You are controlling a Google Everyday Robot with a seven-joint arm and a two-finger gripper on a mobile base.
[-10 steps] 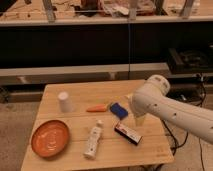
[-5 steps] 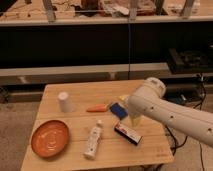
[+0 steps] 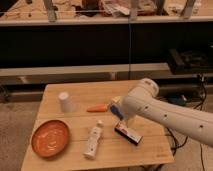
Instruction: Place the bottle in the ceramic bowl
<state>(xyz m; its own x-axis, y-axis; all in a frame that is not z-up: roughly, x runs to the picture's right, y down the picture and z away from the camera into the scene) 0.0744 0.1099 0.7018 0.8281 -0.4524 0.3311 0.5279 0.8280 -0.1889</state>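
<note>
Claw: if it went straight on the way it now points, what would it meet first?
Mostly hidden behind the arm, the claw seems aimed down-left; probably the blue object just below it first, though depth is unclear.

The white arm (image 3: 165, 112) stretches out bent, claw (image 3: 128, 121) hanging beneath its end.

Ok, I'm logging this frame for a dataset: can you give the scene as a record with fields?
bowl: wide orange-brown glossy ceramic bowl, front left on the wooden table
bottle: slim white plastic bottle, lying on the table right of the bowl, not in it
gripper: gripper by the dark rectangular box, right of the bottle, apart from it
other: short white cup, back left
</note>
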